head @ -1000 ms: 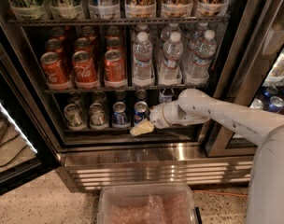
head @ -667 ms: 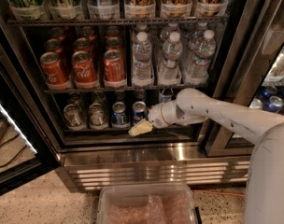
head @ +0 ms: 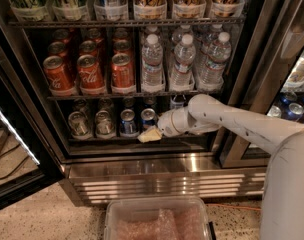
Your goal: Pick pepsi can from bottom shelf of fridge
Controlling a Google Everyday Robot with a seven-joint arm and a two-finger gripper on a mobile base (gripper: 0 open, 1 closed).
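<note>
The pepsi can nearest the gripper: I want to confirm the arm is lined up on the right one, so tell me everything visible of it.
The pepsi can is a small blue, metal-looking can with a silver top and rim. It stands upright in the front row of the bottom shelf. A second blue can stands close beside it, to the left in the view, with silver-grey cans beyond. The gripper sits low in front of it, hiding its base. Whether they touch cannot be told.
</note>
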